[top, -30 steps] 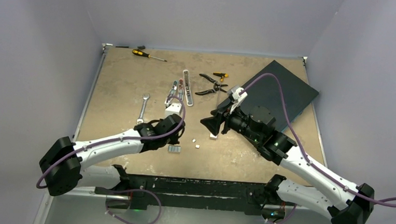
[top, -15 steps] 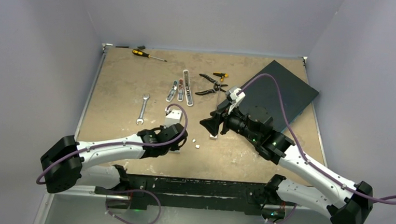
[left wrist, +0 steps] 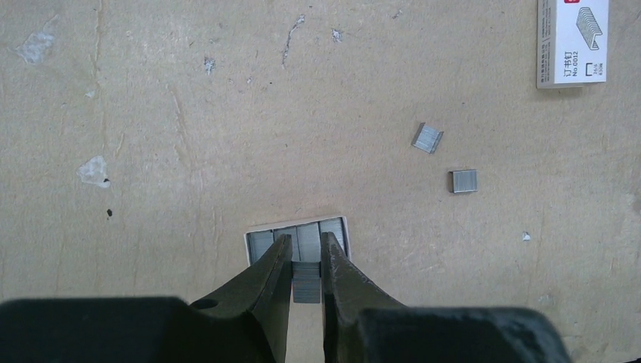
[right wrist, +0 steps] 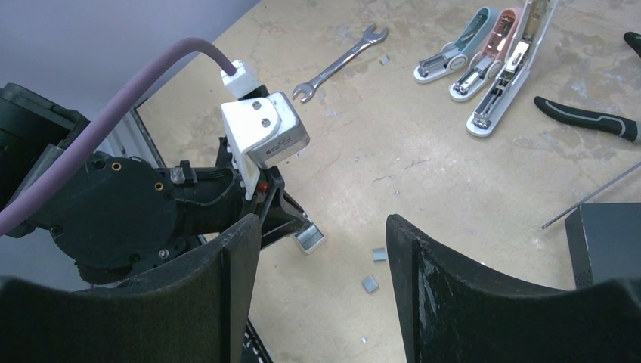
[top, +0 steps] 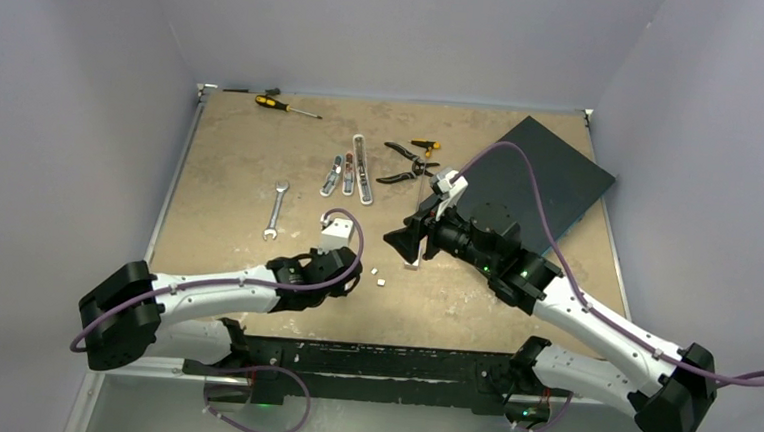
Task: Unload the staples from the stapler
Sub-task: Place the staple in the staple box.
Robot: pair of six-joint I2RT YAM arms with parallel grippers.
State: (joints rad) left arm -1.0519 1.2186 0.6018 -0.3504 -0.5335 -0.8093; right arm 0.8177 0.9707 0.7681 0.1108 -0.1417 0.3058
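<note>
The left gripper [left wrist: 306,240] fills the bottom of its wrist view with its black body, covering the near part of a white-rimmed tray [left wrist: 345,231] of ribbed grey strips. Its jaws are narrow, pinching a short staple strip [left wrist: 306,281]. From above, the arm hides that grip. The white box [left wrist: 572,41] is cut off at the top edge. The right gripper [right wrist: 321,227] stands wide and holds nothing.

Since a second ago the left gripper has drawn back toward the near edge, over the tray, and the right has edged left.

Two loose staples [left wrist: 427,138], small silvery blocks, lie on the scuffed tan table [left wrist: 151,113]. The open stapler [top: 361,170], long and white, lies well apart beside two smaller staplers [top: 348,174].
</note>
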